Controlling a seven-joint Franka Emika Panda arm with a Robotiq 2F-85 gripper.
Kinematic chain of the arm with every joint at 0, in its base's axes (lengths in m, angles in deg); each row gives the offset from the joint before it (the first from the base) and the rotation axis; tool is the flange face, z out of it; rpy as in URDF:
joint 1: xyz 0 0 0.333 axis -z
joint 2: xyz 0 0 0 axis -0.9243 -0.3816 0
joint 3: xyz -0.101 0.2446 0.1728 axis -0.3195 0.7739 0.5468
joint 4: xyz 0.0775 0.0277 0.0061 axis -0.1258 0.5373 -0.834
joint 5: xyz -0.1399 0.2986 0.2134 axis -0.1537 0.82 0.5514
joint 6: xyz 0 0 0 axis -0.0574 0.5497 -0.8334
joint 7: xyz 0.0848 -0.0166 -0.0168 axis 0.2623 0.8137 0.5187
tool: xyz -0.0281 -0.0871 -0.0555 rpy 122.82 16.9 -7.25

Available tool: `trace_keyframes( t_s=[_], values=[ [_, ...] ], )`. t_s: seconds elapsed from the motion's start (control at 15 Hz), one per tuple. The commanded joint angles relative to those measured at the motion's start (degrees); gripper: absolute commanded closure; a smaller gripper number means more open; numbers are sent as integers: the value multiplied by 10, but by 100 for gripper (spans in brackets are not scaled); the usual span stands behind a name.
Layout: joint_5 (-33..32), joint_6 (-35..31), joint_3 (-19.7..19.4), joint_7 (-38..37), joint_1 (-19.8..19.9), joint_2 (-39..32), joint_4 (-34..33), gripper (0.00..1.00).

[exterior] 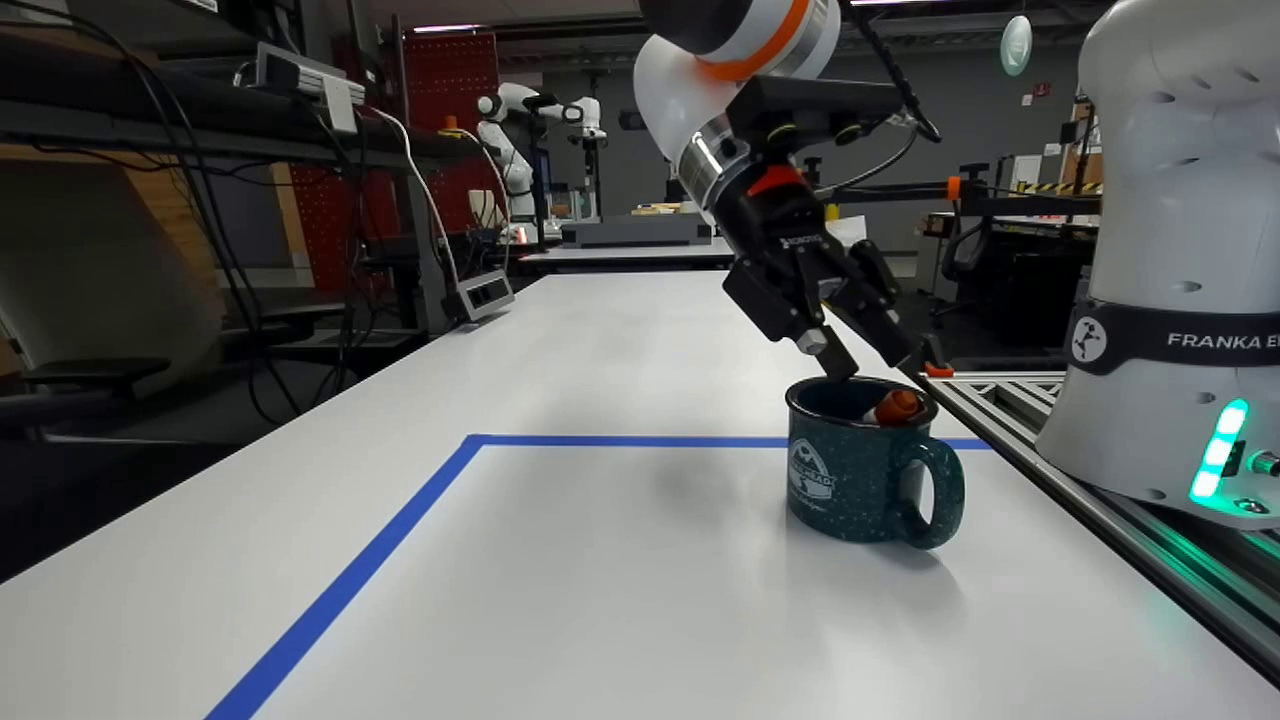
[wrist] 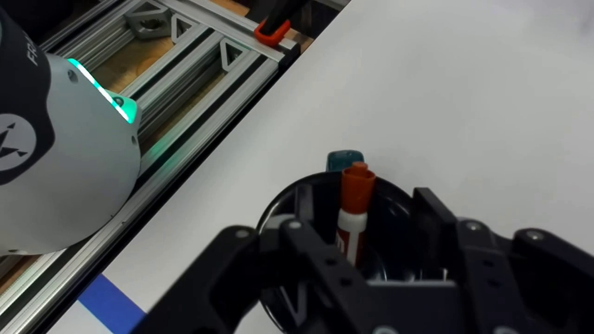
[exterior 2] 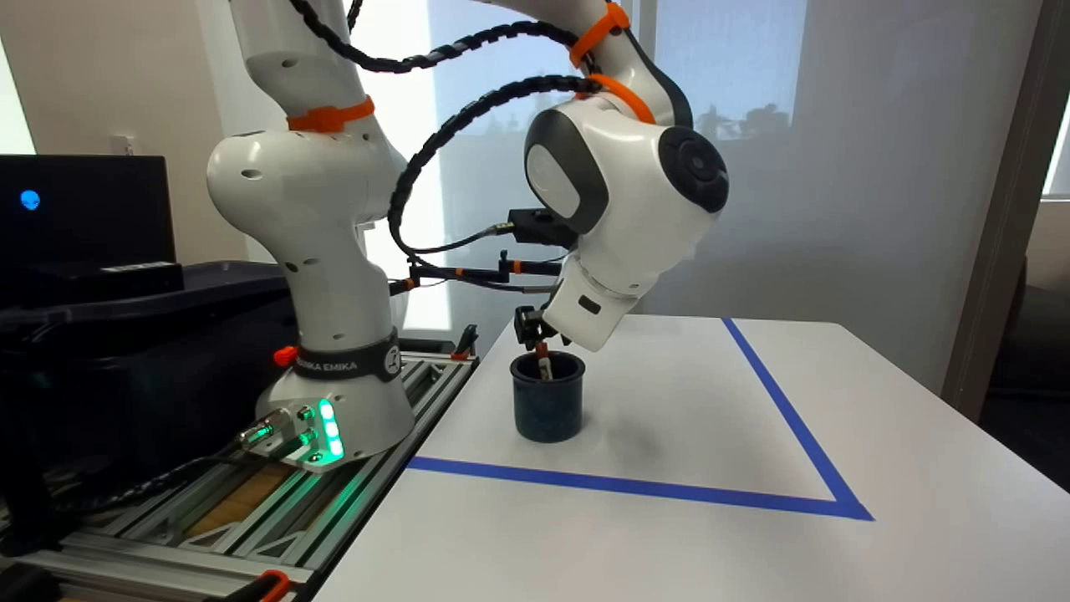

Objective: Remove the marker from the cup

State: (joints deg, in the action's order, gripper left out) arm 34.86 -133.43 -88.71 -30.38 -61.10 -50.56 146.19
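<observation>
The red marker [wrist: 352, 221] is standing tilted inside the dark teal speckled mug [exterior: 845, 490], its orange-red cap [wrist: 357, 192] leaning toward the side of the loop handle [exterior: 942, 495]; whether the cap is touching the rim, I cannot tell. The pincer [wrist: 365, 202] is hanging at the mug's mouth with its two fingers [wrist: 431, 208] spread well apart; in the wrist view the marker is showing between them, nearer the finger on the left, and the pincer is gripping nothing. I cannot tell whether the fingers are dipping below the rim. The mug is sitting upright on the white table [exterior: 560, 590], and in an exterior view its loop handle is pointing to the near right while its pale emblem [exterior: 810, 472] is facing the near left. In an exterior view, strips of blue tape [exterior 2: 619, 485] are running along the table on the near and right sides of the mug. In that view the white Franka arm [exterior 2: 635, 192] is arching over from the left, its base [exterior 2: 376, 418] standing on an aluminium frame [exterior 2: 430, 400] along the table's left edge. Far back in an exterior view, a second white robot arm [exterior: 515, 140] is standing beyond the table, left of the mug.
</observation>
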Motion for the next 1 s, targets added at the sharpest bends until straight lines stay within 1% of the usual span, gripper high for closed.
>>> trace_keyframes(
  t_s=[0.0, 0.07, 0.13, 0.33, 0.4, 0.47, 0.6, 0.67, 0.73, 0.93],
  values=[
    [18, -3, -7, 7, -1, -21, -10, 37],
    [19, -4, -9, 9, -1, -24, -10, 39],
    [21, -6, -10, 11, -1, -29, -11, 38],
    [37, -10, -13, 19, -2, -42, -12, 45],
    [42, -11, -13, 21, -2, -46, -12, 52],
    [48, -13, -13, 24, -2, -50, -12, 51],
    [58, -14, -13, 32, -3, -56, -11, 55],
    [62, -14, -14, 35, -3, -58, -11, 52],
    [66, -13, -14, 39, -2, -60, -11, 56],
    [74, -13, -15, 44, -2, -67, -10, 55]
  ],
)
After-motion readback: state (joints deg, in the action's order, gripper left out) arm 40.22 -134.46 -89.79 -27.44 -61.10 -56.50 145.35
